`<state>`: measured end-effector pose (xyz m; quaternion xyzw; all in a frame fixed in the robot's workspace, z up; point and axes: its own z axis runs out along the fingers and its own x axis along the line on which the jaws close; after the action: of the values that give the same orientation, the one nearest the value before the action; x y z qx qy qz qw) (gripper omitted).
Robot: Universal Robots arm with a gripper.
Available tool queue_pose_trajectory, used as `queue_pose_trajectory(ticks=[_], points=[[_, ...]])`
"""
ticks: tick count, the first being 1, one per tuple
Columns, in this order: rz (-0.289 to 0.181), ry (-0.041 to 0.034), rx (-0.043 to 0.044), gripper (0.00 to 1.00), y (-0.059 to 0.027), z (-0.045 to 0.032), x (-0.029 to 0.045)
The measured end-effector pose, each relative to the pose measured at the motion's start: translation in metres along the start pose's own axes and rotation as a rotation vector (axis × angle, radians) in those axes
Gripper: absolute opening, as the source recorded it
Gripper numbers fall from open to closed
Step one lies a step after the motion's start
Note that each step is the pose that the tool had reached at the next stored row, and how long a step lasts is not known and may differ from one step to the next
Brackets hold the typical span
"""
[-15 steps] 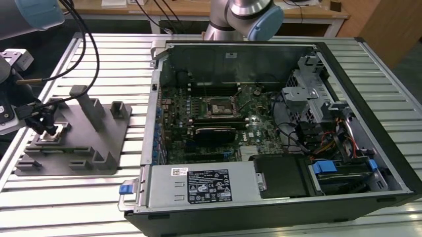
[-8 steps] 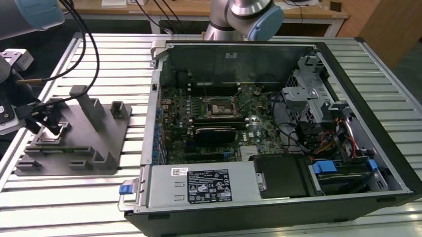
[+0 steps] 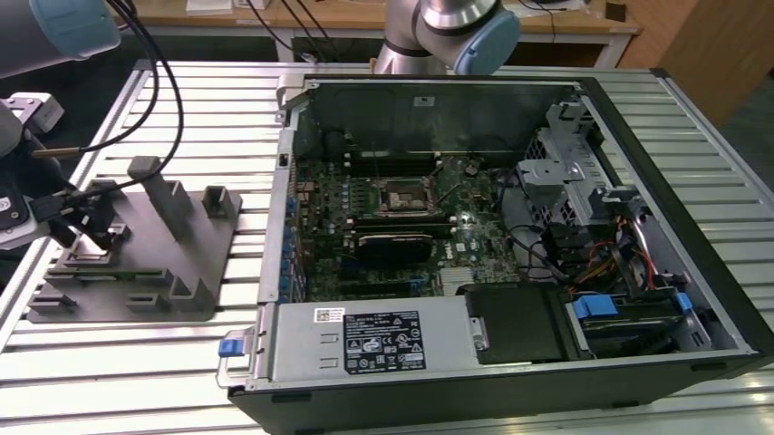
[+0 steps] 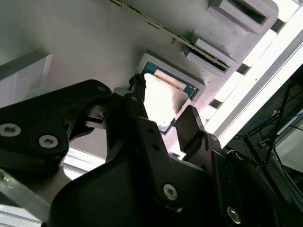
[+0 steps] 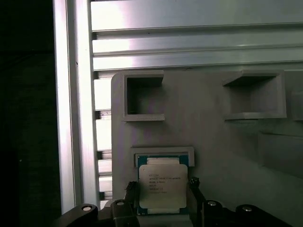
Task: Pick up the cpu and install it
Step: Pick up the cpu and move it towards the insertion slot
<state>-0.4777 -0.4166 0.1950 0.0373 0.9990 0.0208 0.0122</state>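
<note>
Probably light, stiff and fragile, the cpu (image 5: 162, 191) lies flat in a pocket of the gray holder (image 5: 208, 142), where the gripper (image 5: 163, 184) straddles its two opposite edges, the safest place to hold; whether it already pinches cannot be told.

**Around the work area, as I see it from here**

In the exterior view I see an open computer case (image 3: 735, 308) lying on the slatted aluminium desk (image 3: 133, 362), across the middle and the exterior view's right. Inside it, the green motherboard (image 3: 474, 231) carries a black socket frame (image 3: 400, 195). A grey power supply (image 3: 375, 340) sits along the near side, with a drive bay with blue tabs (image 3: 599, 306) just to its right. On the exterior view's left, apart from the case, lies a grey fixture plate (image 3: 212, 245) with upright posts. The first wrist view shows two square pockets (image 5: 144, 97) side by side in it.
</note>
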Motion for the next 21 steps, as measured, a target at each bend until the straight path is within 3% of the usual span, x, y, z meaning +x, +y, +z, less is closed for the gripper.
queue_pose_trajectory(ticks=[14, 17, 18, 21], points=[[0.000, 0.0000, 0.0001, 0.53, 0.0007, 0.0030, 0.0001], [0.000, 0.0001, 0.0000, 0.55, 0.0007, 0.0030, 0.0001], [0.000, 0.0000, 0.0000, 0.60, 0.0007, 0.0031, 0.0001], [0.000, -0.0003, -0.0001, 0.60, 0.0007, 0.0041, 0.0001]])
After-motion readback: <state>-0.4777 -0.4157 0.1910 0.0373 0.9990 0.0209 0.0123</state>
